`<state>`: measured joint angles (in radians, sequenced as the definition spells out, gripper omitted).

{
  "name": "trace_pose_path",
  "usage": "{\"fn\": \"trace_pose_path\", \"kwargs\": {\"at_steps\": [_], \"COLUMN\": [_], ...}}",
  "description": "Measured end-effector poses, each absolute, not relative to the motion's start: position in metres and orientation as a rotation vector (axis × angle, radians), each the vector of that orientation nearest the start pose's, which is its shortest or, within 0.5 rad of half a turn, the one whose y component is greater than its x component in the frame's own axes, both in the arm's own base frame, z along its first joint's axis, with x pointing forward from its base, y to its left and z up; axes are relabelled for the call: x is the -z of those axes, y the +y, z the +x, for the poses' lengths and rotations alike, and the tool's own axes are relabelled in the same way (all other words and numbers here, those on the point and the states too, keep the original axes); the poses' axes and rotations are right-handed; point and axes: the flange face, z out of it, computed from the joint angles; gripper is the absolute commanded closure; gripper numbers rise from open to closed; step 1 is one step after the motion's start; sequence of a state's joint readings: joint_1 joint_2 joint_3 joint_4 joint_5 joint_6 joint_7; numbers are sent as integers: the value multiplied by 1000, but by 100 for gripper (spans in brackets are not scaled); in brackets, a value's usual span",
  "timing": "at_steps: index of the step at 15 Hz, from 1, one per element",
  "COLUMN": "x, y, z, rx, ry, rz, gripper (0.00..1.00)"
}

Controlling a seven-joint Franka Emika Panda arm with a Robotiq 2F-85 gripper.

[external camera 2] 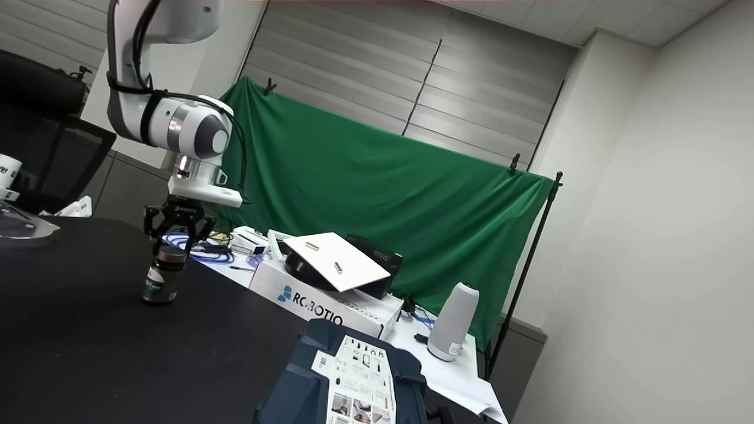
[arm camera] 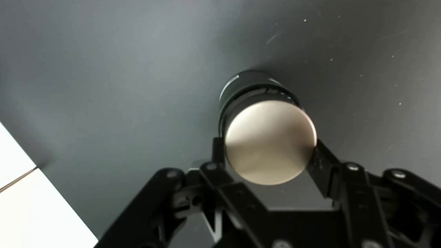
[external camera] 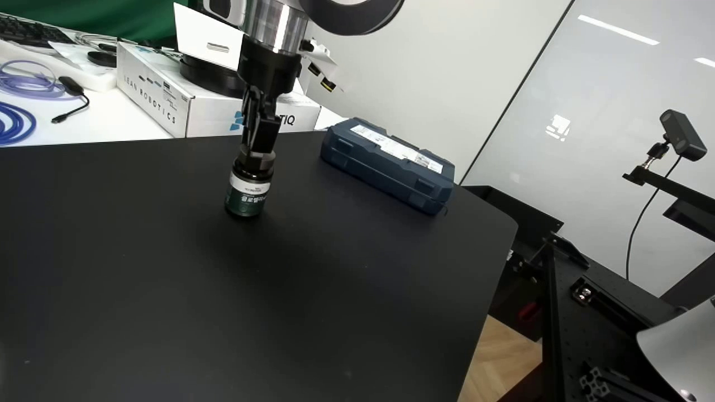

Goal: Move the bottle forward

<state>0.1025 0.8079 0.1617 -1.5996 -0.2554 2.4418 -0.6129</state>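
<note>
The bottle [external camera: 247,195] is a small dark green cylinder with a pale band and a dark, metallic-looking cap. It shows in both exterior views [external camera 2: 162,282]. In the wrist view, the cap of the bottle [arm camera: 270,134] appears as a shiny beige disc, with part of the dark body behind it. My gripper [external camera: 260,153] points down over it, and its fingers touch the cap on both sides, as the wrist view and an exterior view [external camera 2: 172,244] show. The gripper is shut on the cap. The bottle leans slightly. Its base is at or just above the black table; I cannot tell which.
A dark blue case [external camera: 388,164] lies on the black table [external camera: 279,312] near its edge. A white Robotiq box [external camera: 156,95] with a black round item and a white plate on it stands on a white table behind. Blue cables [external camera: 17,123] lie there too.
</note>
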Motion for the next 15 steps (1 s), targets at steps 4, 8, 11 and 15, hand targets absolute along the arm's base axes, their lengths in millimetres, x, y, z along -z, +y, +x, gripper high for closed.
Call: {"fn": "trace_pose_path", "kwargs": {"at_steps": [4, 8, 11, 15], "x": [-168, -190, -221, -231], "y": [170, 182, 190, 192], "z": [680, 682, 681, 677], "rx": [81, 128, 166, 167], "ry": [-1556, -1575, -1595, -1604], "rz": [-2796, -2785, -2783, -2784], "gripper": [0, 0, 0, 0]}}
